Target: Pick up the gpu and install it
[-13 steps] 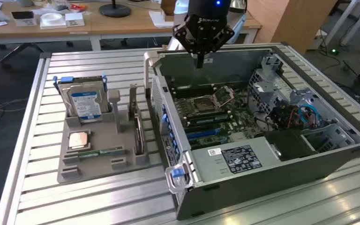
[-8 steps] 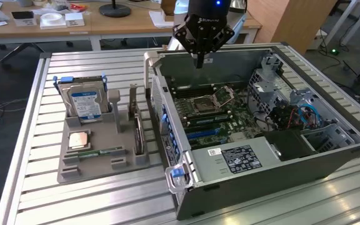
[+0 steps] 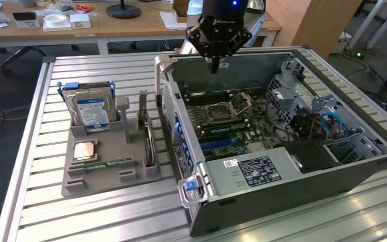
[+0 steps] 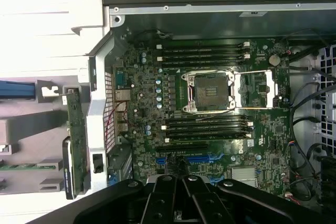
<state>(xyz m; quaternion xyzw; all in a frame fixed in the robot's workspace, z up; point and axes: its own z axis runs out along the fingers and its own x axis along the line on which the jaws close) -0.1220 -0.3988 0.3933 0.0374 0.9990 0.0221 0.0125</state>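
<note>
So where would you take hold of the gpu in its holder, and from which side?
Probably its long upper edge, pinched across the thin board from straight above. The gpu stands on edge in the gray holder, top edge free, while the computer case close beside it crowds a sideways approach.

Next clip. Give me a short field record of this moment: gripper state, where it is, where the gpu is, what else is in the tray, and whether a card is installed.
gripper: shut, holding nothing
gripper position: above the open computer case, clear of the motherboard
gpu: standing on edge in the grey tray, beside the case, untouched
other tray items: hard drive, memory stick, square chip
expansion slots: blue slots bare, no card seated
task state: gpu not yet picked up
</note>
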